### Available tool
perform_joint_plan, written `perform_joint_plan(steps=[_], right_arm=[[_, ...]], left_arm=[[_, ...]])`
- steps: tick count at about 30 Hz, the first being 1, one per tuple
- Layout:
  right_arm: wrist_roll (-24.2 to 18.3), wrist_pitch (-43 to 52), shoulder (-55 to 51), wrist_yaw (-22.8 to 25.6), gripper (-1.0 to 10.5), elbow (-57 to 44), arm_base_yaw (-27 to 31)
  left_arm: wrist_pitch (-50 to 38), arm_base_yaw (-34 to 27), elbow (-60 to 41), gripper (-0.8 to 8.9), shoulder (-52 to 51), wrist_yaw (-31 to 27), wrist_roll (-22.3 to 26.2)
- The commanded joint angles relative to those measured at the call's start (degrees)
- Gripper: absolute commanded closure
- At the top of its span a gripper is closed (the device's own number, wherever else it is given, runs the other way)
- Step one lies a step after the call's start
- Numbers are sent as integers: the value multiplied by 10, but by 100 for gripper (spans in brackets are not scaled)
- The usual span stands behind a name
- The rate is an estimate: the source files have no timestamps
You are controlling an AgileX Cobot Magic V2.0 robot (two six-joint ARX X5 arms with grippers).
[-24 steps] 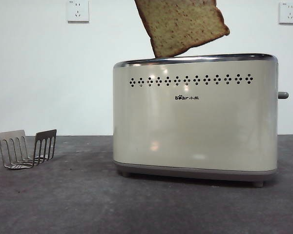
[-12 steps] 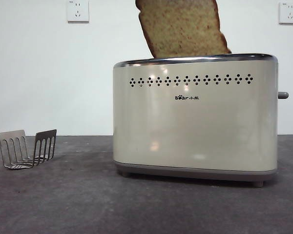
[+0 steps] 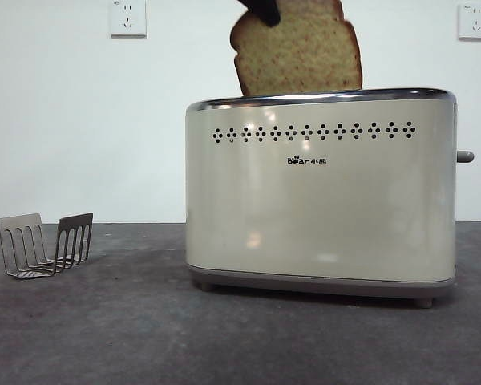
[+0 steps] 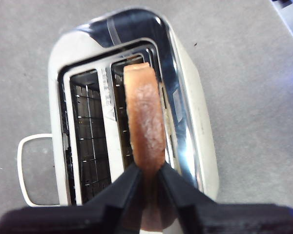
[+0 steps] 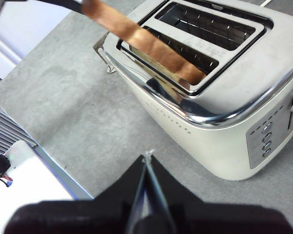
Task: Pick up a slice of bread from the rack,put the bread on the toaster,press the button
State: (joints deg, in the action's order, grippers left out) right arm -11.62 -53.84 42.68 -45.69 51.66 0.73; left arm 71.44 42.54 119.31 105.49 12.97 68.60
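My left gripper (image 4: pixel 146 178) is shut on the slice of bread (image 4: pixel 144 117), pinching its crust from above. The slice (image 3: pixel 298 58) stands upright with its lower part inside one slot of the cream toaster (image 3: pixel 321 200); a black jaw tip shows at its top in the front view. The right wrist view shows the slice (image 5: pixel 146 46) entering the slot of the toaster (image 5: pixel 219 102) nearer that camera. My right gripper (image 5: pixel 146 161) is shut and empty, hovering off beside the toaster. The grey button (image 3: pixel 464 156) sticks out of the toaster's right side. The grey rack (image 3: pixel 46 244) stands empty at the left.
Two white wall sockets (image 3: pixel 127 18) (image 3: pixel 474 21) sit on the back wall. The toaster's second slot (image 4: pixel 88 136) is empty. A white cord loop (image 4: pixel 27 170) lies by the toaster. The grey tabletop (image 3: pixel 104 337) stretches in front.
The slice has turned from tilted to upright and has come down into the toaster slot. A black jaw tip now shows at its top. Rack and toaster have not moved.
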Motion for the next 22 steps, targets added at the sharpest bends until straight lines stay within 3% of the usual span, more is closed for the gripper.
perform_joint_plan(steps=[1,16,22], right_arm=[[-5,0,-1,-7,947,2,0],[-5,-3,-1,-8,946,2,0],[-5,-5,-1,-8,947,2,0]], left_arm=[[-9,-2,1,823,12,-11,4],[-27,5,1,804,48,-25,-17],[-38,7,1,489,48,-26,-51]])
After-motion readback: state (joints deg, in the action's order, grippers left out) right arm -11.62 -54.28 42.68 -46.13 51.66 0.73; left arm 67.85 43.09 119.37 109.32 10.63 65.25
